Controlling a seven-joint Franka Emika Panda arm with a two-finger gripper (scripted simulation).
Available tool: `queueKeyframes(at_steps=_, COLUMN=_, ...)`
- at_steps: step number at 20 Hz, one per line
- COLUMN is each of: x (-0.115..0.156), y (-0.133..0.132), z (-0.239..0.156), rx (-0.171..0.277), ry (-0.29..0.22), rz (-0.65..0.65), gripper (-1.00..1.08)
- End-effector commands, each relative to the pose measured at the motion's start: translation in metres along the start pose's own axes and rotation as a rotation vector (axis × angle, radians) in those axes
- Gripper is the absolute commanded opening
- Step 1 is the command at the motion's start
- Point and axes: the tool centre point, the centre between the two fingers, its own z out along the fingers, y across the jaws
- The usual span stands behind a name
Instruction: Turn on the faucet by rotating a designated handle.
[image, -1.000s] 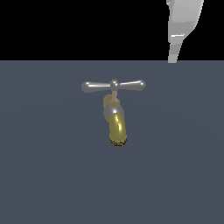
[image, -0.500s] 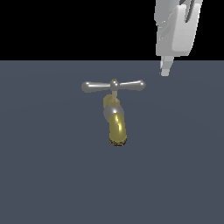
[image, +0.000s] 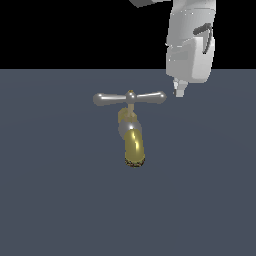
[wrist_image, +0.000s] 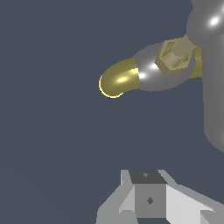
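Observation:
The faucet stands on a dark grey floor, its brass-yellow spout pointing toward the camera below a silver collar. The handle, a silver crossbar with two bulb-ended arms on a brass hub, lies level on top. My gripper hangs just off the tip of the handle's arm on the exterior view's right, about level with it; whether it touches is unclear. Its fingers look pressed together and hold nothing. In the wrist view the gripper shows at the edge, with the spout, the hub and one handle arm beyond it.
The dark grey floor stretches flat all around the faucet. A black background lies behind it. No other objects show.
My gripper has come down and moved toward the exterior view's left, from the top corner to just beside the handle's arm tip. The faucet and handle have not moved.

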Motion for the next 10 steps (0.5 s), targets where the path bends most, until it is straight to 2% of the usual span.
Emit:
queueKeyframes(at_steps=1, x=0.002, y=0.008, z=0.008, rx=0.000, ry=0.001, rz=-0.046, gripper=-1.00)
queueKeyframes(at_steps=10, x=0.012, y=0.030, z=0.028, rx=0.003, ry=0.005, rz=-0.165, gripper=-1.00)
